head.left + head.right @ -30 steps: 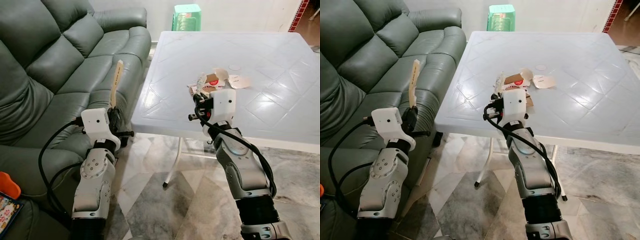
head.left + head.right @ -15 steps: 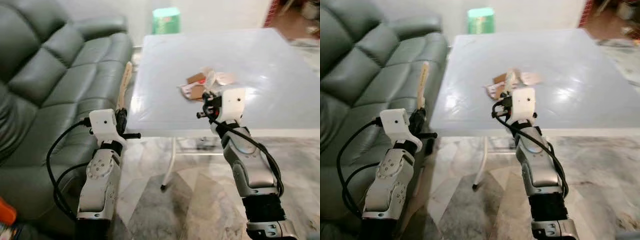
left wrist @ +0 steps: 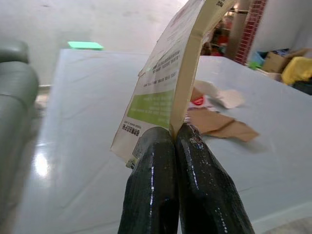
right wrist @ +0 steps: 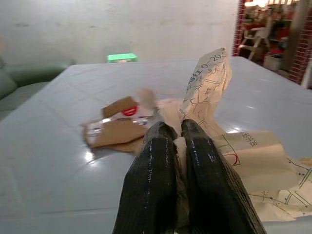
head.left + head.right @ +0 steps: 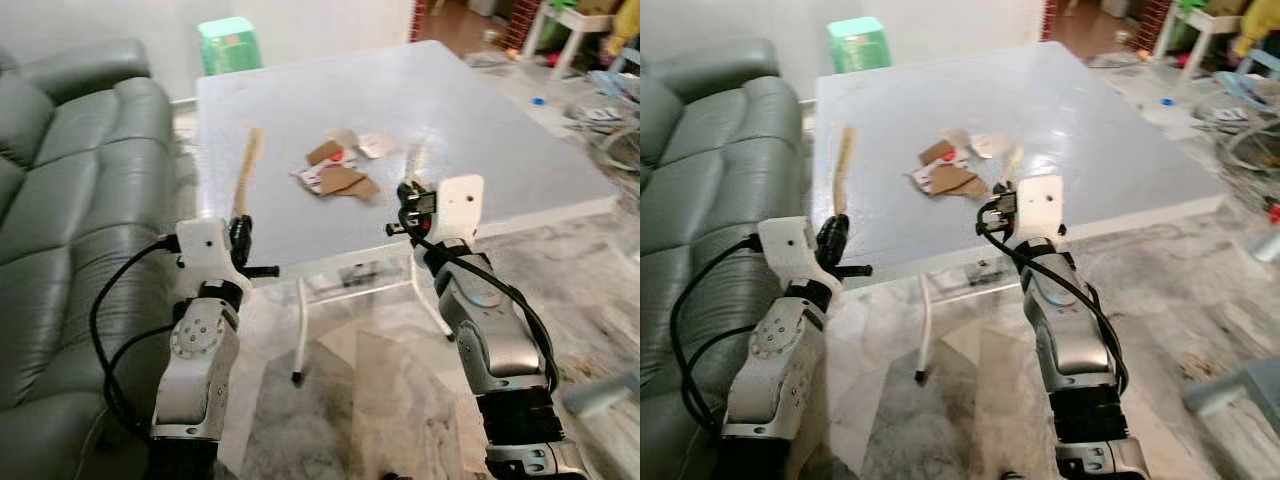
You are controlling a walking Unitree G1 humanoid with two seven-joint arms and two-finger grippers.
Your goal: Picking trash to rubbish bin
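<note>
Trash is being carried: left gripper (image 3: pixel 174 139) jaws pinching a flattened carton (image 3: pixel 165 83), right gripper (image 4: pixel 176 134) jaws pinching crumpled paper (image 4: pixel 207 80); both want firm holding.

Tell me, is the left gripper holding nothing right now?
No, the left gripper is shut on a flattened carton with a green label, held upright.

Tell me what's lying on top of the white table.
On the table lies a pile of torn cardboard and paper scraps, one with a red mark. Whatever lies beneath the pile is hidden.
</note>
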